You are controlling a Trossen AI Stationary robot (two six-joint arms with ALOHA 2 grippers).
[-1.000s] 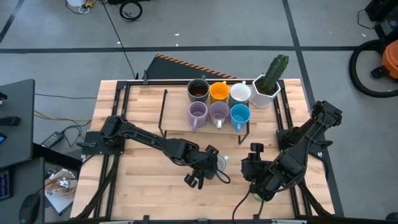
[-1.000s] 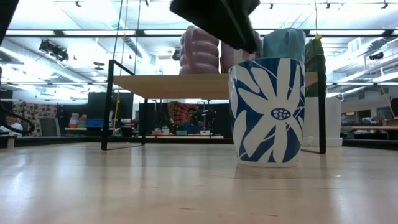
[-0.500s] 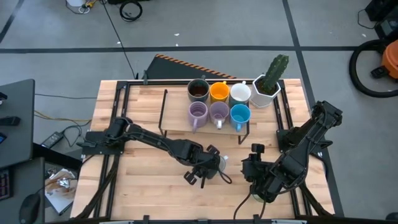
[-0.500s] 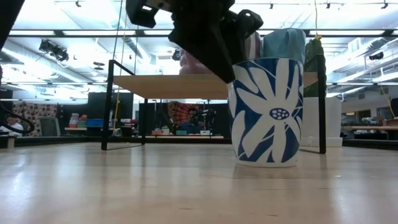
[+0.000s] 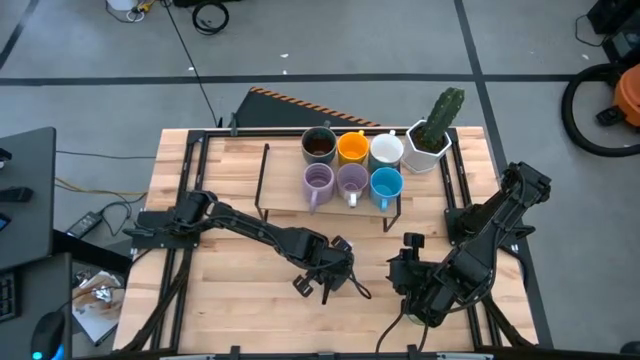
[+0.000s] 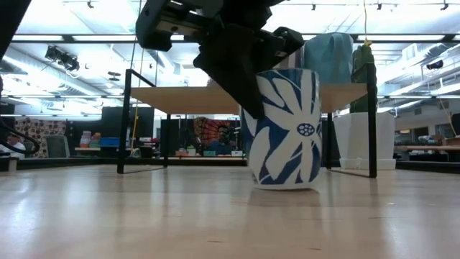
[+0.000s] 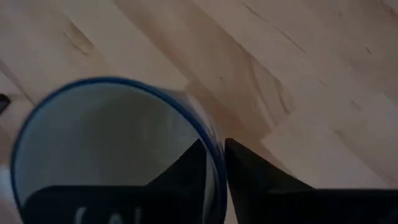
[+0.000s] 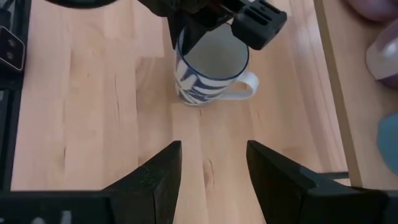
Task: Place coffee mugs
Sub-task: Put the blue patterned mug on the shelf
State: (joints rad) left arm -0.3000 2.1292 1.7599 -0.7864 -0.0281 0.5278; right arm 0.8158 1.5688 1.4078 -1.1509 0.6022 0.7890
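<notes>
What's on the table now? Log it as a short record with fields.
left gripper: closed on the rim of the patterned mug, one finger inside, one outside
patterned mug: white and blue, upright, base on the table
right gripper: open, empty, short of the mug
shelf: six mugs in two rows
cactus pot: at the shelf's right end

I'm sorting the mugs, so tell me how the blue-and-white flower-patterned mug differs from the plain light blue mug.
The blue-and-white flower-patterned mug stands on the bare wooden table; the plain light blue mug sits on the raised wooden shelf. The patterned mug has the left gripper pinching its rim, one of the fingers inside and the other outside; nothing touches the light blue mug. The patterned mug stands alone; the light blue one stands among other mugs. Both stand upright, mouths up.
</notes>
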